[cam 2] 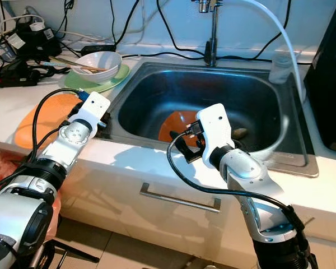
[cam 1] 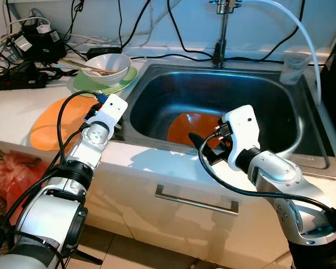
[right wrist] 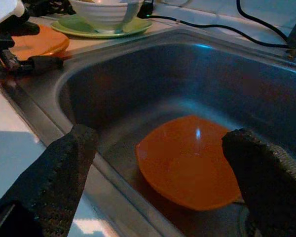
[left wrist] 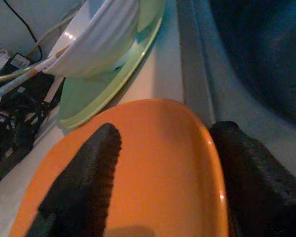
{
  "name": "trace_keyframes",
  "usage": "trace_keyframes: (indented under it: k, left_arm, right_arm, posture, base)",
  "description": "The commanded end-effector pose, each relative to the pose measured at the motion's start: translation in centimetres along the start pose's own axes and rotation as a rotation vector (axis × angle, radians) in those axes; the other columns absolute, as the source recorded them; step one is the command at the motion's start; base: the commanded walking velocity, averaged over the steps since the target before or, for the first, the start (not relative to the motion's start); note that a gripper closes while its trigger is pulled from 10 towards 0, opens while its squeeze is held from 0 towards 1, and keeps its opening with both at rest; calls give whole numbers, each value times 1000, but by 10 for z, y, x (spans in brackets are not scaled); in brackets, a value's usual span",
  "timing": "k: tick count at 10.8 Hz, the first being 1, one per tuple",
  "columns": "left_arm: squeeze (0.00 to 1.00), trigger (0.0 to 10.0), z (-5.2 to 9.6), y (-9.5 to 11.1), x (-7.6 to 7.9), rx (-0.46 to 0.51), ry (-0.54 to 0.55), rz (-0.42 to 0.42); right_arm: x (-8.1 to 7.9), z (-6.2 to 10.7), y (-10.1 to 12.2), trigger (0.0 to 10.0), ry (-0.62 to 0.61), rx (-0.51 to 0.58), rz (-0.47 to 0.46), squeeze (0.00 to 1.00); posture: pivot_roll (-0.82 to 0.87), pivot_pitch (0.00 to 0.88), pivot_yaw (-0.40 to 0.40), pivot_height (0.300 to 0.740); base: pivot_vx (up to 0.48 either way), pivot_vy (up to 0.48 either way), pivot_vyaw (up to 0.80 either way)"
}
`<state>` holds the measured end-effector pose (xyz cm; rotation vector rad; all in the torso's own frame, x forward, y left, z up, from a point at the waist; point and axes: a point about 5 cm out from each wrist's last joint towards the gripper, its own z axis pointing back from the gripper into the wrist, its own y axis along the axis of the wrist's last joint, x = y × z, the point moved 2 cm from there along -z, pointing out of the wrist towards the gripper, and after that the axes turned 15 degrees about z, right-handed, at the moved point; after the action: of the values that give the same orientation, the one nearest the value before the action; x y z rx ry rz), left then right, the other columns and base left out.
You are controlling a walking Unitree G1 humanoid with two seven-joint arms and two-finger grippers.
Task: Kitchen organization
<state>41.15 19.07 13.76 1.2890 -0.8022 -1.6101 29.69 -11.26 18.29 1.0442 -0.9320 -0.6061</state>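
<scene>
Right gripper poised over the near rim of the sink, jaws spread wide and holding nothing. Orange bowl lying on the sink floor, straight ahead of and below these jaws, mouth tipped toward them; framed between the two fingers in the right wrist view, well apart from both. Roughly round, so no long axis to align with; the near lip judged the likeliest place to grip, calling for a descent past the sink wall.

Left gripper low over the orange plate on the tabletop left of the sink, jaws open, one finger above the plate's face and the other past its edge on the sink side. Contact with the plate not clear from any view. Plate flat, its long axis running roughly along the sink's left edge.

Right arm plainly nearer the bowl, left arm nearer the plate.

Behind the plate, a white bowl with chopsticks resting on a green plate; cables and a power strip beyond. Tap with white hose at the back, a clear cup at the far right corner.

Bowl's near side hidden behind the right wrist in the head views; a small object on the sink floor right of the bowl too dim to identify; drawer handle below.
</scene>
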Motion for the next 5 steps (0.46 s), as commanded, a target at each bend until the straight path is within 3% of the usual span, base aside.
trace_keyframes:
  k: [1, 5]
  left_arm:
    - [0, 0, 3, -25, -8, -95, 13, 2]
    - [0, 0, 3, -28, -3, -100, -5, 13]
  right_arm:
    - [0, 0, 1, 10000, 2, 8, 5, 0]
    - [0, 1, 0, 10000, 1, 3, 7, 0]
  posture:
    - [-116, 0, 101, 740]
    - [-122, 0, 101, 740]
  base:
    - [0, 0, 0]
    - [0, 0, 0]
